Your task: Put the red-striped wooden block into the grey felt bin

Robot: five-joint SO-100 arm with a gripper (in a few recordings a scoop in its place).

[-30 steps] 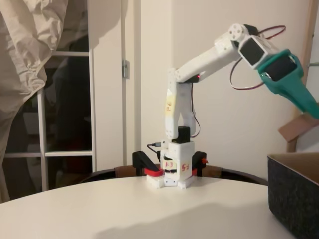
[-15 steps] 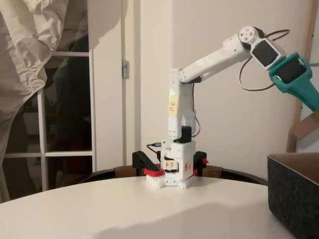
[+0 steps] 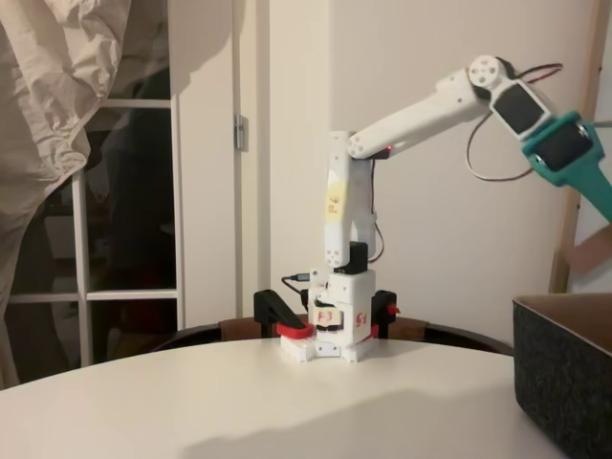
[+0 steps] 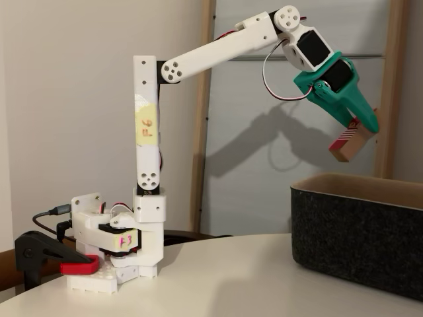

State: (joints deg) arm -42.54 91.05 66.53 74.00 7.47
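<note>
grey felt bin (image 4: 350,234): matt, fuzzy | red-striped wooden block (image 4: 349,144): bare wood

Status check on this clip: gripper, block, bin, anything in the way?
Gripper shut on red-striped wooden block, held high. Block above grey felt bin, not yet inside. Nothing between them.

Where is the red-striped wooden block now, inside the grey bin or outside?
Outside: the gripper holds the block in the air above the bin.

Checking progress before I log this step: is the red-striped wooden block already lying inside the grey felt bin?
No: the red-striped wooden block hangs in the gripper above the grey felt bin.
</note>
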